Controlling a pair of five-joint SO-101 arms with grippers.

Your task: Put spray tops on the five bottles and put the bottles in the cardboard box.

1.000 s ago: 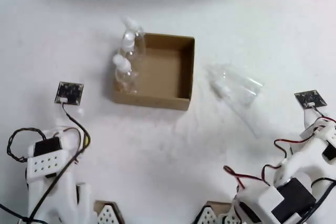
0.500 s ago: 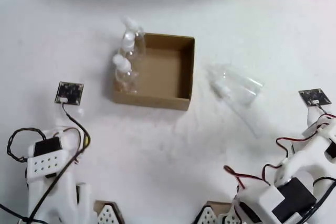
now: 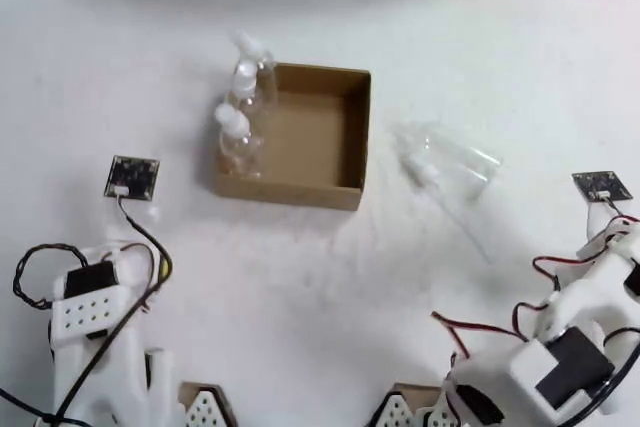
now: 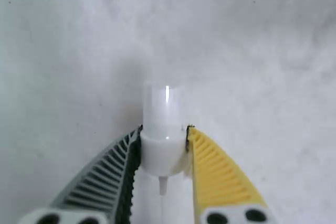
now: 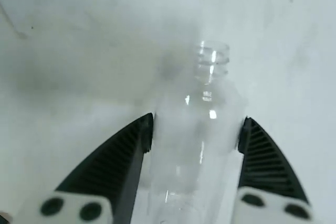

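Observation:
My left gripper point(image 4: 163, 142) is shut on a white spray top point(image 4: 163, 129) with a clear cap, held over the bare table. A clear bottle point(image 5: 197, 129) with an open threaded neck sits between the fingers of my right gripper point(image 5: 195, 132), which is shut on it. In the high view the cardboard box point(image 3: 340, 162) stands mid-table with three capped bottles point(image 3: 240, 112) upright along its left wall. One clear bottle and a loose spray top lie on the table to the right of the box. The left arm point(image 3: 95, 322) and the right arm point(image 3: 570, 347) rest at the near edge.
Two small dark circuit boards are mounted on the arms, one at the left point(image 3: 131, 177) and one at the right point(image 3: 600, 187), each wired to its arm. The table point(image 3: 320, 287) between box and arms is open white surface.
The right arm has shifted slightly toward the right and away from the near edge, and the board at its side moved with it. The left arm and the box are unchanged.

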